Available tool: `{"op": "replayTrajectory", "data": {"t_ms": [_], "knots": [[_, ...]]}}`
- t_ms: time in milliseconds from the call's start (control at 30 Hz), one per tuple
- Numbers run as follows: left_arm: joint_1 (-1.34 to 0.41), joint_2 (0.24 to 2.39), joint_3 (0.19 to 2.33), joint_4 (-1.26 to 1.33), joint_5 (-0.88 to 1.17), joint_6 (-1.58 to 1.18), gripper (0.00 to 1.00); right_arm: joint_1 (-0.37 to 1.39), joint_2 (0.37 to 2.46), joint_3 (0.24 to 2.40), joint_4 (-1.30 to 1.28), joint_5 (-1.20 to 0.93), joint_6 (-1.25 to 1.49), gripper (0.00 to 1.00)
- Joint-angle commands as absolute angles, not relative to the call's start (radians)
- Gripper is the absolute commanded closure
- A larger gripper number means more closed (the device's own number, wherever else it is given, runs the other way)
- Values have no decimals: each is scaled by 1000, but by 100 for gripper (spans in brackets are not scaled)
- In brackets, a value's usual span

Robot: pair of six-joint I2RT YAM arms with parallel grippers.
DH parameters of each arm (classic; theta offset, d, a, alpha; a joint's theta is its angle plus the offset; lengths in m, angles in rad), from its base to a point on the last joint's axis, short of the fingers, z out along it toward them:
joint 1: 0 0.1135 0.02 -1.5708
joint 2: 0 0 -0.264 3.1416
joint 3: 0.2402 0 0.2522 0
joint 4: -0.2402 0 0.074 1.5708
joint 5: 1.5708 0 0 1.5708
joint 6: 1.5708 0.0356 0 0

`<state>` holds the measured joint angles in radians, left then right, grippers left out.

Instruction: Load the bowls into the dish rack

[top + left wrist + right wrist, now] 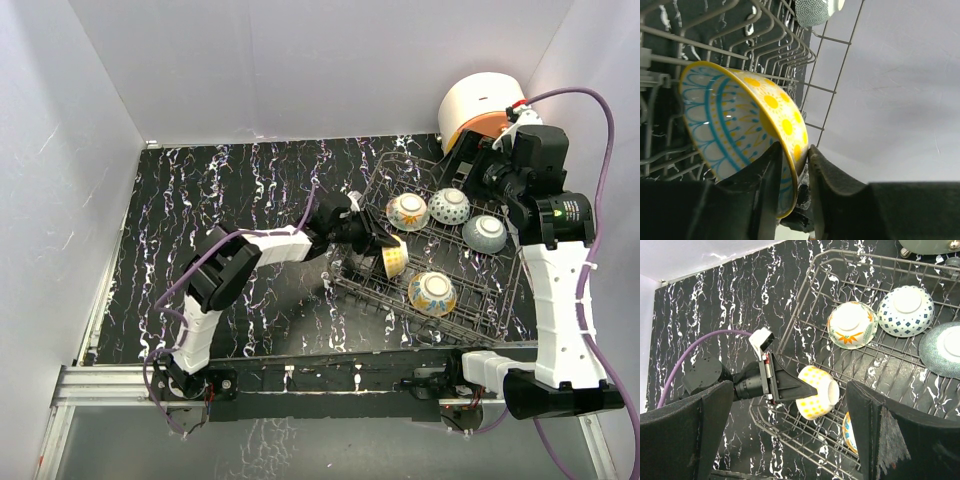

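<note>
Pinching the yellow bowl's [740,135] rim inside the dish rack [505,290], the left hand [795,165] shows its blue interior only from the wrist; right hand [790,435] spread wide.

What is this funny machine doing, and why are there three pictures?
It is a robot with two arms, each ending in a two-finger claw. One picture looks down from above. The other two come from small cameras on the wrists.

On the black marbled table sits a wire dish rack. Inside it four bowls lie upside down: an orange flowery bowl, a blue-dotted bowl, a grey-blue bowl and another orange bowl.

The left gripper has a yellow bowl by its rim, one finger on each side, tipped on its side in the rack. The right gripper is wide open and empty above the rack.
</note>
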<state>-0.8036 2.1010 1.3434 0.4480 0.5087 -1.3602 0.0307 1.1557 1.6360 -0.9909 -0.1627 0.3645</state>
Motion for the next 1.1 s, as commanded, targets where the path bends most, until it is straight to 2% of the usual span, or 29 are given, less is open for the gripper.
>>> {"op": "replayTrajectory", "data": {"t_ms": [0,167,333,600,800,1067], "knots": [[-784,2036,1297,381,507,-1338,70,26,1152,1623,-948,-180,357,1],[-774,2015,1279,358,499,-1317,55,26,1150,1626,-951,-177,352,1],[-757,1986,1287,297,493,-1273,47,27,1150,1622,-953,-183,354,1],[-708,1916,1310,66,463,-1137,47,27,1148,1607,-944,-182,356,1],[-701,1900,1407,-172,398,-976,48,26,1144,1597,-942,-182,355,1],[-712,1885,1551,-174,427,-901,45,26,1144,1594,-943,-180,361,1]]}}
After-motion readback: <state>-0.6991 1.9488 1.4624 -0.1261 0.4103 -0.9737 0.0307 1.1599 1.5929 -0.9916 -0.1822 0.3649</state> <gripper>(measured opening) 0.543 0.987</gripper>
